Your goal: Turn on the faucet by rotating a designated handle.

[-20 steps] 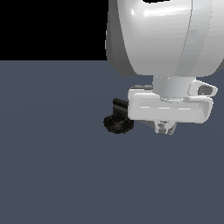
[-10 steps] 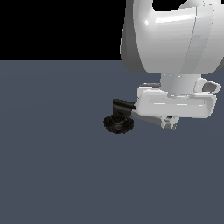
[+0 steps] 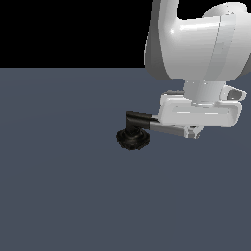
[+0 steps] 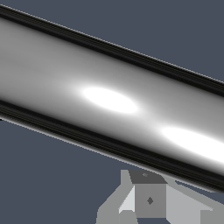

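Right of the frame's centre the gripper (image 3: 192, 133) sits against the handle (image 3: 166, 129) of the faucet (image 3: 133, 134), jaws hidden so I cannot tell their grip; turning looks underway, unfinished.

A bare simulated test scene: a flat, featureless slate-grey floor (image 3: 59, 196) meeting a plain black void (image 3: 68, 29) beyond.

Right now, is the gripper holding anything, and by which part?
Cannot be told. The gripper sits at the handle near its free end, away from the black elbow, but no closed grip is visible.
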`<state>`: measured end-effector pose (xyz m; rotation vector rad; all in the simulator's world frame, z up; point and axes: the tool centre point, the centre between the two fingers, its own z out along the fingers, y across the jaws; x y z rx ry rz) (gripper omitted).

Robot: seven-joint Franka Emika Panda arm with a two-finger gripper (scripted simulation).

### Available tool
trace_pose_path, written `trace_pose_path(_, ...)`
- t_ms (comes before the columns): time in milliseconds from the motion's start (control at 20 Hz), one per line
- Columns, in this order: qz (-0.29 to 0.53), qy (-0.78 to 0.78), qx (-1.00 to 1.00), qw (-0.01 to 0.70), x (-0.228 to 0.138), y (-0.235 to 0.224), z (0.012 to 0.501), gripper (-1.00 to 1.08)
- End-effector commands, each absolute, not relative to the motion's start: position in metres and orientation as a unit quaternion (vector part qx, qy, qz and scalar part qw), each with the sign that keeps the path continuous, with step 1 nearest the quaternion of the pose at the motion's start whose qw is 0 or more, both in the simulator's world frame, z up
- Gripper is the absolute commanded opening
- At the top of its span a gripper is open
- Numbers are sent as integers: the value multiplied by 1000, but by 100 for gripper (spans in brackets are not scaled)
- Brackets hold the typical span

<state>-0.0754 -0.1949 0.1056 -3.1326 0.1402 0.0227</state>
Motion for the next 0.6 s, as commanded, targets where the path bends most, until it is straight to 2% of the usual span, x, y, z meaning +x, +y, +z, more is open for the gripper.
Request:
trace_pose_path(0,1,46,-999,0,-65,-205,108,-100)
trace_pose_path(550,0,48,-999,0,-41,-233,109,-100)
